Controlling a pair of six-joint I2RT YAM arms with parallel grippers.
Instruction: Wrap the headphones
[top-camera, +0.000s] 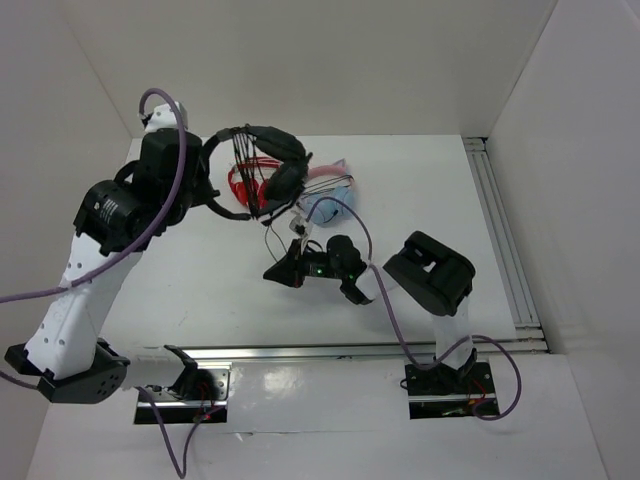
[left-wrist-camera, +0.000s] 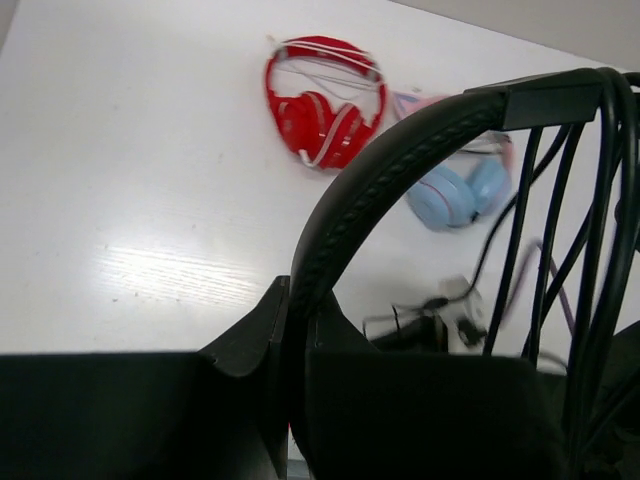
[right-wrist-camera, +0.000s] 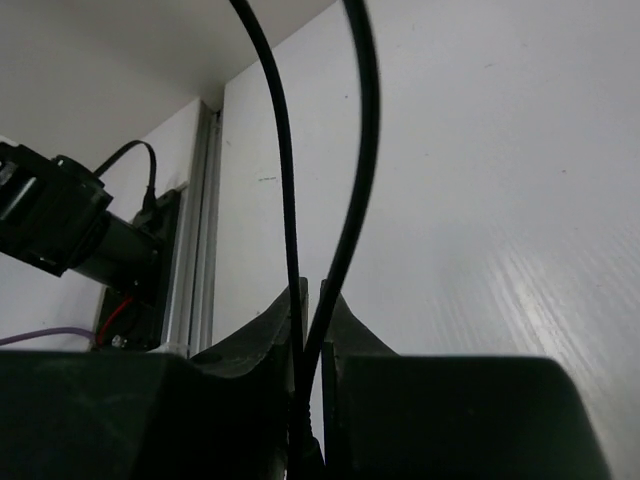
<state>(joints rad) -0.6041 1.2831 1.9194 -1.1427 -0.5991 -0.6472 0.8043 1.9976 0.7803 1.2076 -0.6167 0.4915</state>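
The black headphones (top-camera: 283, 178) hang in the air above the back of the table. My left gripper (top-camera: 210, 190) is shut on their padded headband (left-wrist-camera: 400, 150), seen close in the left wrist view, where the gripper (left-wrist-camera: 297, 320) pinches it between both fingers. Several turns of the thin black cable (left-wrist-camera: 585, 260) run across the headband on the right. My right gripper (top-camera: 278, 270) is below the headphones, over the table's middle. In the right wrist view it (right-wrist-camera: 310, 300) is shut on the cable (right-wrist-camera: 285, 180), and two strands rise from between the fingers. The plugs are not visible.
Red-and-white headphones (top-camera: 240, 185) and light-blue and pink headphones (top-camera: 335, 200) lie on the table behind and under the held headset; both also show in the left wrist view (left-wrist-camera: 320, 105) (left-wrist-camera: 455, 190). A metal rail (top-camera: 505, 250) runs along the right edge.
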